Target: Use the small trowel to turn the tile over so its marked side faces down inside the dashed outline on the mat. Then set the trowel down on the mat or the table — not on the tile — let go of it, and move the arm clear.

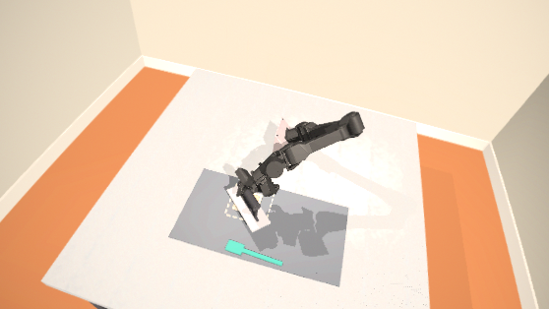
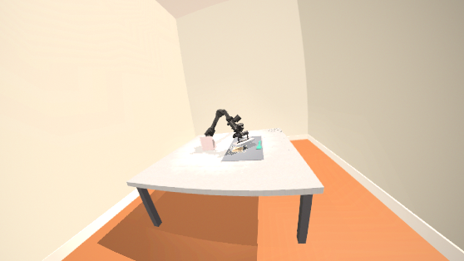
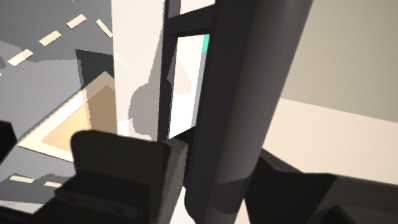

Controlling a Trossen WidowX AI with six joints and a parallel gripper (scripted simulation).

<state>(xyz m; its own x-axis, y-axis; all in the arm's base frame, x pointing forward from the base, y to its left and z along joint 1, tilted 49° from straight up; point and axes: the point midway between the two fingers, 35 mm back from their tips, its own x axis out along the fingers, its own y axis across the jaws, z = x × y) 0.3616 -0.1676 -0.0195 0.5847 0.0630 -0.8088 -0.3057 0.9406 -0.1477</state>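
Note:
My gripper [image 1: 250, 191] [image 3: 216, 134] is shut on the dark bar handle of a trowel with a long white blade [image 1: 261, 224] [image 2: 246, 142] [image 3: 137, 60]. The blade is tilted and hangs over the dashed outline [image 3: 50, 38]. A yellow-tan square with a pale border, which looks like the tile [image 2: 238, 150] [image 3: 65, 132], lies inside the outline on the grey mat [image 1: 197, 212] [image 2: 249, 157]. The blade hides much of it in the top view. Whether the blade touches it, and which side is up, I cannot tell.
A teal spatula-shaped tool [image 1: 235, 247] [image 2: 259, 145] lies on the mat near its front edge. A pale pink panel [image 1: 281, 132] [image 2: 207, 143] stands on the white table [image 1: 148, 197] [image 2: 224, 180] close to the arm's base. Shadows of the arm cross the mat.

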